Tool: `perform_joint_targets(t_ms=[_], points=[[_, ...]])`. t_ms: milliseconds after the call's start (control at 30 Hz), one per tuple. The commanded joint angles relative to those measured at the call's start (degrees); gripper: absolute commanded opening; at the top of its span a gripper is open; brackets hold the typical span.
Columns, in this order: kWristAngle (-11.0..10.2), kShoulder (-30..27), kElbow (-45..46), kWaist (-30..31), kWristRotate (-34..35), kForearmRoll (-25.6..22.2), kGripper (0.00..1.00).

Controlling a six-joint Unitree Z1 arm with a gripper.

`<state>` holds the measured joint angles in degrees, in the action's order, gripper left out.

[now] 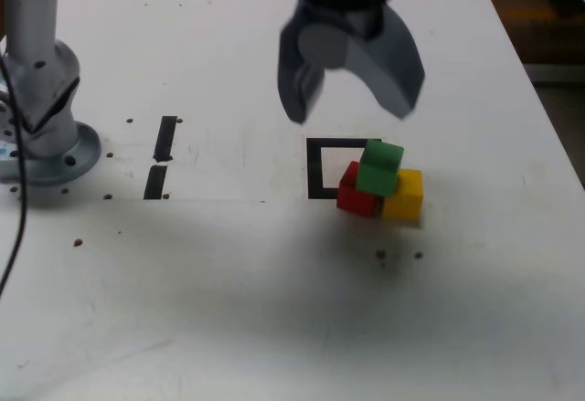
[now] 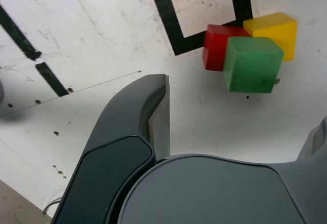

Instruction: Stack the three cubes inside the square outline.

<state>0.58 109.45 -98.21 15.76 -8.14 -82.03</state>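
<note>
Gripper (image 1: pixel 352 113): raised over the table (image 1: pixel 219 282), fingers spread apart, nothing between them.
Green cube (image 1: pixel 379 167): on top, resting over the red and yellow ones.
Red cube (image 1: pixel 358 190): overlapping the outline's corner in view.
Yellow cube (image 1: pixel 404 195): exterior view's right of red.
Square outline (image 1: pixel 314 169): black tape, partly hidden by cubes.

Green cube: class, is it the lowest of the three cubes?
No, the green cube sits above the red and yellow cubes.

The speckled white table (image 1: pixel 228 282) bears a black tape square (image 1: pixel 314 168), two short black strips (image 1: pixel 165 138), a red cube (image 1: pixel 355 200) and a yellow cube (image 1: pixel 410 195).
</note>
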Motion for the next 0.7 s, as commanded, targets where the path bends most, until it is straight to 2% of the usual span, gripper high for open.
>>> perform_joint_targets(t_ms=[0,300,667], points=[[0.10,1.17,-0.18,0.24,0.15,0.39,1.00],[-0.44,6.83,-1.86,0.84,-0.09,1.20,0.99],[-1.01,10.40,-3.26,0.86,-0.85,1.65,0.98]])
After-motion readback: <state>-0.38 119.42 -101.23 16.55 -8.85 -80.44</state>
